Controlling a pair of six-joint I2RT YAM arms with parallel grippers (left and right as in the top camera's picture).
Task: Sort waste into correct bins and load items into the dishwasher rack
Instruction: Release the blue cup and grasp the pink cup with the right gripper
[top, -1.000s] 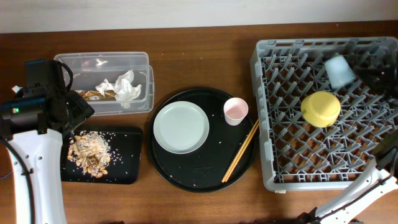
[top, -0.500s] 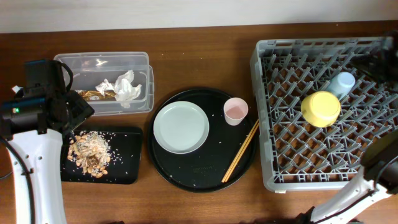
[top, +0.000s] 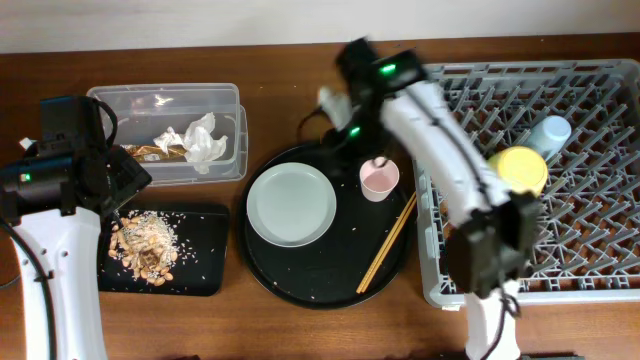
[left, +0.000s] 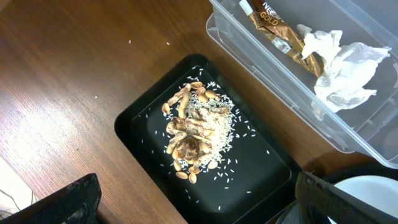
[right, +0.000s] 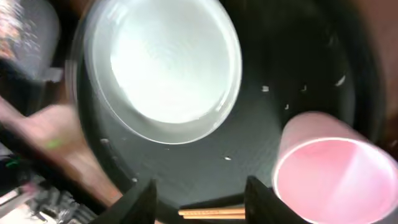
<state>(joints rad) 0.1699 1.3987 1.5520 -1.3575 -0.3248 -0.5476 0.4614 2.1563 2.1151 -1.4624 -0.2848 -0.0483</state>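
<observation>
**Status – right arm at the round tray**

Left gripper (left: 196, 190) is spread wide and empty, over the shallow black tray (left: 140, 124) of grainy beige scraps (left: 196, 127). Clear plastic box (top: 120, 100) holds crumpled tissue (top: 203, 140) and shiny wrapper (top: 150, 152). Smooth plate (top: 291, 204), pink cup (top: 379, 179) and chopsticks (top: 388, 243) sit on the round tray (top: 320, 275) – sticks diagonal, upper ends toward the rack (top: 600, 240). Right gripper (right: 200, 199) is parted and empty, near the cup. Yellow bowl (top: 518, 173) and blue cup (top: 551, 132) are in the peg-lattice rack.

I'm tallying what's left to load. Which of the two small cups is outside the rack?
The pink cup: it stands on the round black tray beside the plate, while the blue cup sits inside the grey rack.
</observation>
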